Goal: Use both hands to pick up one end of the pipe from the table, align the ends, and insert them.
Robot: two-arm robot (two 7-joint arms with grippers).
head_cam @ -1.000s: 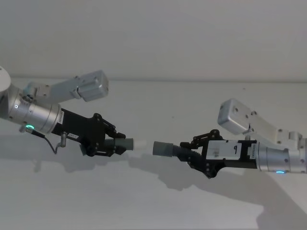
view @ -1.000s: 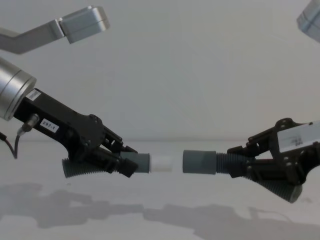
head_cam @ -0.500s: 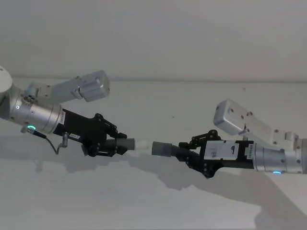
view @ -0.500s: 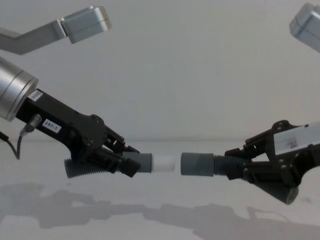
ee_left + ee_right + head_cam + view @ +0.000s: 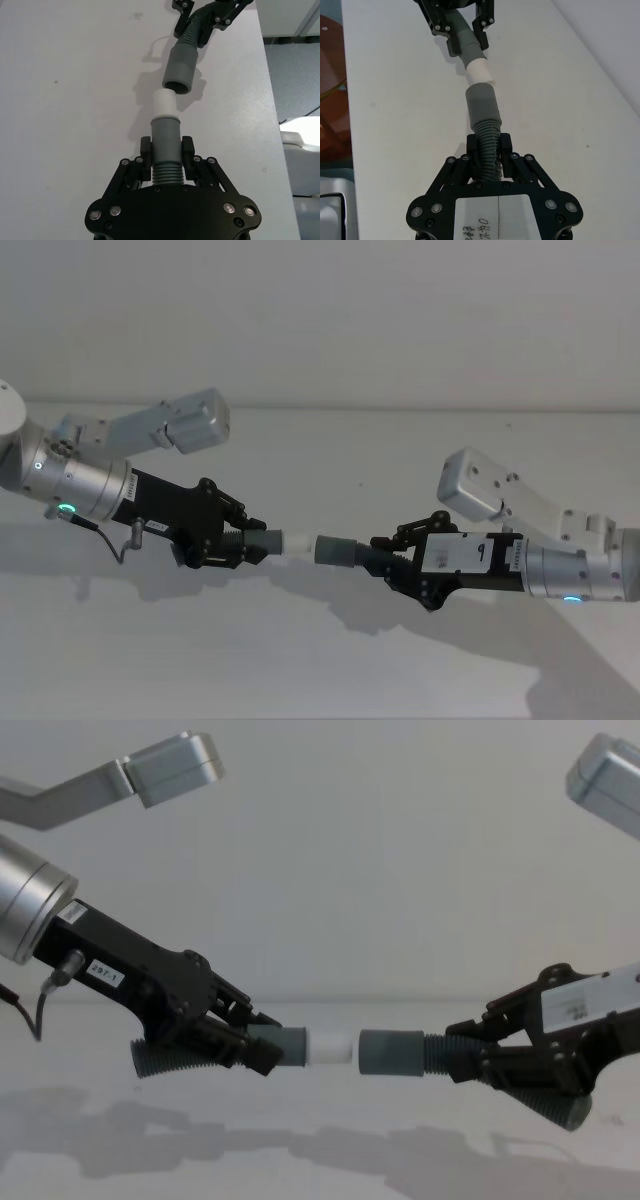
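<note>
Left pincer [image 5: 243,542] pinches white-tipped pipe [image 5: 270,541] at frame centre-left; right pincer [image 5: 385,562] pinches grey-cuffed pipe [image 5: 340,551] centre-right, ends nearly touching above bench [image 5: 320,660].

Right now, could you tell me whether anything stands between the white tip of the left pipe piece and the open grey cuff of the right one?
Nothing visible does. The white plastic tip and the dark grey smooth cuff face each other across a bare gap above the white matte table.
</note>
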